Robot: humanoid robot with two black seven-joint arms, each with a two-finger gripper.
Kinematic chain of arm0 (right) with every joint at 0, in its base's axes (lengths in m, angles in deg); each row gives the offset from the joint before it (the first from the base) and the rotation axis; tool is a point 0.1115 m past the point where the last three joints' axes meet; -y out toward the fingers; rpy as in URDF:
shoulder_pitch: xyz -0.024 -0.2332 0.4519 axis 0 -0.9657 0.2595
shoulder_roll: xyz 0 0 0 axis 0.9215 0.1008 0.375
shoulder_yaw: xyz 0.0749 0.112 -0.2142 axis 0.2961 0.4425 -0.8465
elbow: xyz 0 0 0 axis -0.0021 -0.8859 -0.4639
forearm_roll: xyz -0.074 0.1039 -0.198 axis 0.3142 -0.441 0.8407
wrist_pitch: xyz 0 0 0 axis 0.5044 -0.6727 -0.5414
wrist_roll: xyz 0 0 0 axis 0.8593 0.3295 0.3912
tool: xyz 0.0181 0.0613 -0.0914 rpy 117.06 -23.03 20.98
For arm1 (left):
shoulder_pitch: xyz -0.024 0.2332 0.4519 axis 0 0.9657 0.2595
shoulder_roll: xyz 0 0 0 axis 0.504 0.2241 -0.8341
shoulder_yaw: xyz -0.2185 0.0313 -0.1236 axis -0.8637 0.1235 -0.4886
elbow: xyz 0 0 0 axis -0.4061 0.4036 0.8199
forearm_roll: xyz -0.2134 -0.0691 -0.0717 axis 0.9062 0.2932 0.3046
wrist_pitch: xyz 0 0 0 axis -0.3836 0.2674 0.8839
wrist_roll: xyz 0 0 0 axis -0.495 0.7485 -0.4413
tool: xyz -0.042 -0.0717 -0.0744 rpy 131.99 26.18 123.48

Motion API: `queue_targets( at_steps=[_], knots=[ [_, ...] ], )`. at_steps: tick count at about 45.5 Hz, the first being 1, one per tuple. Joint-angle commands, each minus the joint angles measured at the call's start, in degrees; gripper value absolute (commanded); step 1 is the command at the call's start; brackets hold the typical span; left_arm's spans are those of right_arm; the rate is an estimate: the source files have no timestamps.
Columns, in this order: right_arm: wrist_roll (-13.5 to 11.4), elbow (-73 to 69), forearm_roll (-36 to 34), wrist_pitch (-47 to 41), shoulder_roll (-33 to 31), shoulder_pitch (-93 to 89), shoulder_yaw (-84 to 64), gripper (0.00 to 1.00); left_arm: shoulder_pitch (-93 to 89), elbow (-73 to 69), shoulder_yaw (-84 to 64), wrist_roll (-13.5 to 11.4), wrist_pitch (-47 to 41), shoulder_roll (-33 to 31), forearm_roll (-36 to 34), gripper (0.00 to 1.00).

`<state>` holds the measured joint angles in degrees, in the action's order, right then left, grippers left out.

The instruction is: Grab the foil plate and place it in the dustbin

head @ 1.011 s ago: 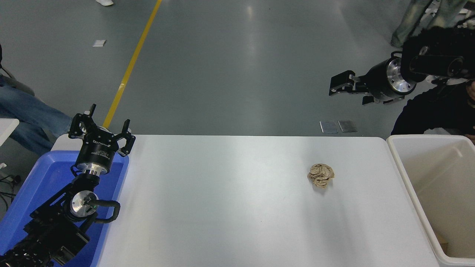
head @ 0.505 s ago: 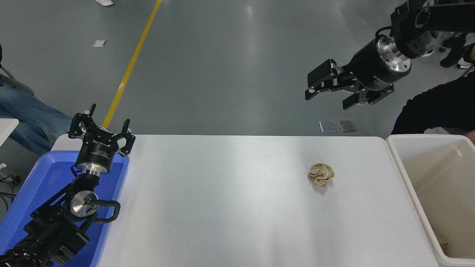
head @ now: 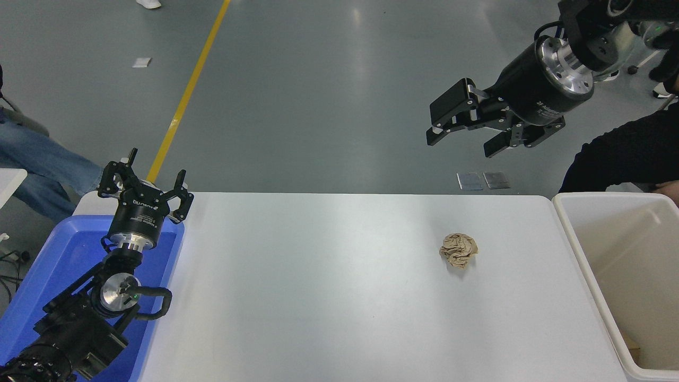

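The foil plate does not show anywhere on the table. The dustbin (head: 570, 233), a cream plastic bin with deep plain walls, stands at the table's right end. My right gripper (head: 460, 142) is open and empty, held high beyond the table's far edge, up and left of the bin. My left gripper (head: 146, 183) is open and parked at the lower left, over the blue tub.
A small crumpled tan paper ball (head: 458, 250) lies on the white table (head: 318, 297), right of centre. A blue plastic tub (head: 32, 286) sits at the table's left end. A person in a dark sleeve (head: 620, 159) is beyond the bin. Jeans-clad legs (head: 37, 162) show at far left.
My right gripper has risen and swung left, away from the bin's far side, staying open and empty. The left arm has not moved.
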<state>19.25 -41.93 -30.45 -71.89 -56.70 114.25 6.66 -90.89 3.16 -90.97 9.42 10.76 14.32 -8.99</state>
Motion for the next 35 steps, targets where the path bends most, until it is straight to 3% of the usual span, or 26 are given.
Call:
queue_targets(
  at_steps=[1, 19, 28, 35],
  knots=[
    [-0.1, -2.0, 3.3, -0.1, 0.3, 0.8, -0.7, 1.00, 0.0, 0.0, 0.0, -0.1, 0.0, 0.0, 0.0, 0.98],
    [-0.2, -1.8, 6.9, -0.1, 0.4, -2.7, -2.4, 1.00, 0.0, 0.0, 0.0, -0.1, 0.0, 0.0, 0.0, 0.98],
    [-1.9, -1.7, 8.2, -0.1, 0.1, -3.9, -3.8, 1.00, 0.0, 0.0, 0.0, -0.1, 0.0, 0.0, 0.0, 0.98],
    [-1.9, -1.7, 8.1, -0.1, 0.0, -4.1, -3.9, 1.00, 0.0, 0.0, 0.0, -0.1, 0.0, 0.0, 0.0, 0.98]
  ],
)
